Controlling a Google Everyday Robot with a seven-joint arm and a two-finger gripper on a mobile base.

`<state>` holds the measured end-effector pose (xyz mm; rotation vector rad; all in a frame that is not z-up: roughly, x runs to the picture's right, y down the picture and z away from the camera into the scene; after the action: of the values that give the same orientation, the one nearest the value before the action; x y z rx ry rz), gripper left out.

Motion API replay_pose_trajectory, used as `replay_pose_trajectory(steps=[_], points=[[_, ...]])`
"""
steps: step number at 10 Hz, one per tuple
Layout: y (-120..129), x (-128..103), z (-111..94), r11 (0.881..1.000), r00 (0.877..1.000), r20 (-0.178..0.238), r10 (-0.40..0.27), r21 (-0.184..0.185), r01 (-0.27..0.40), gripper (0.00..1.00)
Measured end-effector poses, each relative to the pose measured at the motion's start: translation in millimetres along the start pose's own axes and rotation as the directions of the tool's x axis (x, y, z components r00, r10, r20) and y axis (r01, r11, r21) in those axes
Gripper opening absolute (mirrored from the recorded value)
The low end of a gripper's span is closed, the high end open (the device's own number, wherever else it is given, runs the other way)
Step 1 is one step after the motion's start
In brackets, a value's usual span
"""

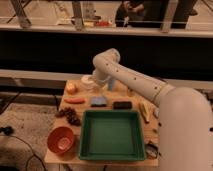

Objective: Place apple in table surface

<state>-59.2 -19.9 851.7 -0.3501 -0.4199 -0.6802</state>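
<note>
The apple (71, 88), small and yellow-orange, rests on the far left part of the light tan table surface (133, 98). My arm reaches in from the lower right, bends at a white elbow high over the table, and comes down to the gripper (98, 84). The gripper is at the table's far edge, just right of a white cup (87, 80) and a short way right of the apple. It does not touch the apple.
An orange carrot (74, 100) lies in front of the apple, with dark grapes (69, 115) and an orange bowl (61, 139) nearer. A green tray (112, 134) fills the front middle. A blue sponge (98, 101), a black block (122, 105) and a yellowish object (144, 111) lie behind it.
</note>
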Motion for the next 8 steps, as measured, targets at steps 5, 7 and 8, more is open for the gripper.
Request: replay_pose_trajectory(steps=[5, 7, 8], points=[[-22, -37, -5, 0.995, 0.995, 0.048, -0.087, 0.056, 0.084, 0.80], [-27, -37, -1, 0.993, 0.995, 0.047, -0.090, 0.082, 0.086, 0.80], [-30, -35, 3, 0.992, 0.995, 0.045, -0.088, 0.097, 0.083, 0.80]])
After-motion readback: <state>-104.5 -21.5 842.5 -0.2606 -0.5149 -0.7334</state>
